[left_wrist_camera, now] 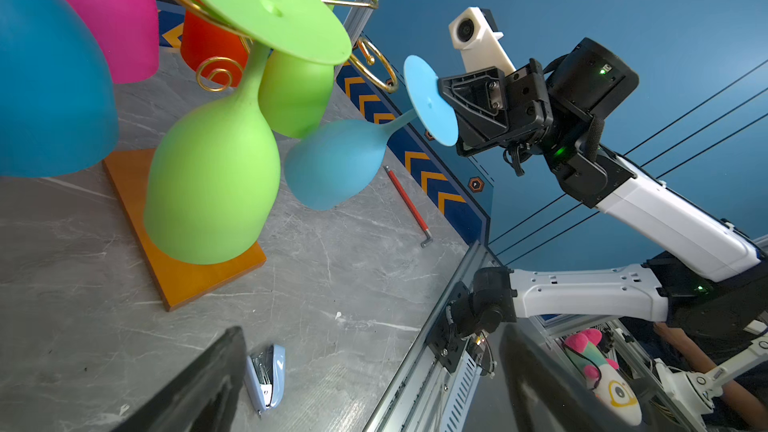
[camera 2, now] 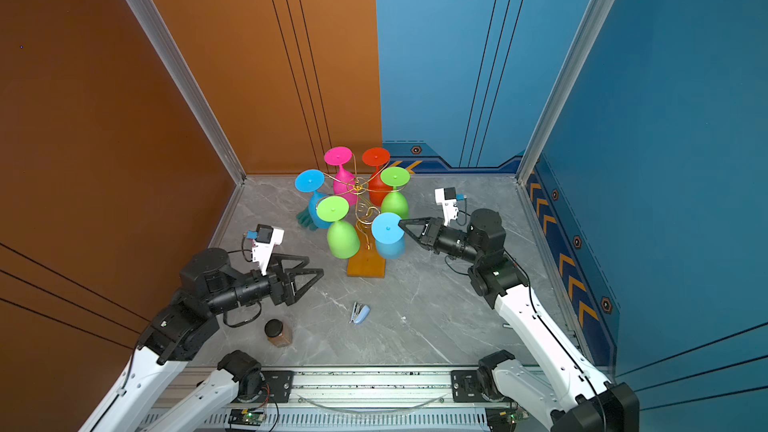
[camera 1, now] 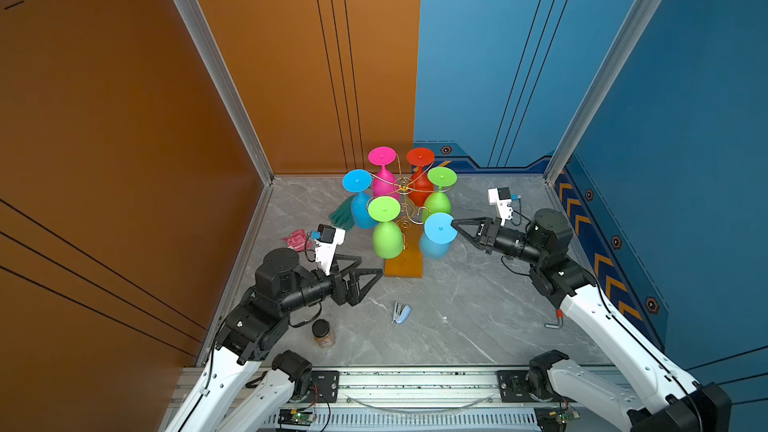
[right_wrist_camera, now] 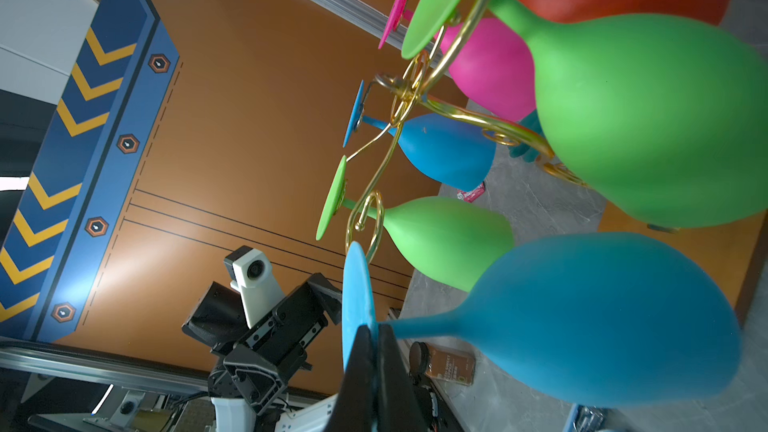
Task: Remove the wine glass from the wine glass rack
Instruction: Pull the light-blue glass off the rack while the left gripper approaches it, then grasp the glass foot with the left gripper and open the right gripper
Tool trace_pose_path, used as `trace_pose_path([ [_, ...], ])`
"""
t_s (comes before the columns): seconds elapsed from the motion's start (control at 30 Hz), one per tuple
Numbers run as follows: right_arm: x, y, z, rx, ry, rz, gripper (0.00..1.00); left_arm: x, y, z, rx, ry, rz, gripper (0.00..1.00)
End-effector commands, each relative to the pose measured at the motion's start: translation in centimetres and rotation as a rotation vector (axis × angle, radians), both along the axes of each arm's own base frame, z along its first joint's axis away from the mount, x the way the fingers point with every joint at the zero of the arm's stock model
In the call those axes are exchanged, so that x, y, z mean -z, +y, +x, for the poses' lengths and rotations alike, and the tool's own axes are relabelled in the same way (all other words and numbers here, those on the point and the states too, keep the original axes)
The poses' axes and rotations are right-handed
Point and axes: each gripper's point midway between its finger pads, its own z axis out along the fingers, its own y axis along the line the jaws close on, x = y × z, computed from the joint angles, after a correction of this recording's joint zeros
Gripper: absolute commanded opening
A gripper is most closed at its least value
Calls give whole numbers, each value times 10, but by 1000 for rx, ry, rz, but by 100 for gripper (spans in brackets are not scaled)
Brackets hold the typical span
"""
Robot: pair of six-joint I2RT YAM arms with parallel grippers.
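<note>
Grip check from us: right gripper (camera 1: pixel 454 224) is pinched tight on the foot of the blue glass (camera 1: pixel 438 229). We see the same in the right wrist view, where the fingers (right_wrist_camera: pixel 359 376) squeeze the disc from both sides. That glass hangs in the air at the near right of the rack (camera 1: pixel 402 187), bowl down and tilted, over the right edge of the wooden base (camera 1: pixel 403 270). In the left wrist view its stem looks out of the gold curl (left_wrist_camera: pixel 374 66), which sits just beside the foot's edge. Left gripper (camera 1: pixel 370 266) is spread wide with nothing in it, hovering near left of the rack, apart from the near green glass (camera 1: pixel 387 238). That one hangs upside down on the rack along with a pink glass (camera 1: pixel 382 155), red glass (camera 1: pixel 420 156), far green glass (camera 1: pixel 442 177) and far blue glass (camera 1: pixel 357 180). On the table (camera 1: pixel 457 305) we've got a stapler (camera 1: pixel 401 312) near the middle, a jar (camera 1: pixel 323 332) near left, a glove (camera 1: pixel 341 214) and a red packet (camera 1: pixel 296 239) on the left, and a hex key (camera 1: pixel 555 320) on the right.
</note>
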Motion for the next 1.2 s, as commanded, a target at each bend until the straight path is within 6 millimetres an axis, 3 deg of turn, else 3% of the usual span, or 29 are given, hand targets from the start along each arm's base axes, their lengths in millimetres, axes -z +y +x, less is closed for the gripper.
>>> trace_pose_path([
  [0.0,2,-2,-19,-65,-64,-94,0,-13,-11,2,7,22,-36,93],
  [0.2,0,-2,-49,-160,-137,-147,0,-24,-41,-6,115,28,-74,87],
  [0.27,-5,-3,-59,-182,-176,-148,0,-29,-52,-10,156,31,-93,81],
  [0.53,-14,7,-87,-274,-256,-146,0,-32,-75,-16,217,60,-108,72],
  [0.87,-10,19,-96,-318,-286,-165,0,-36,-96,-26,320,69,-163,57],
  [1.17,-6,24,-99,-325,-303,-179,0,-26,-106,-29,358,104,-151,51],
])
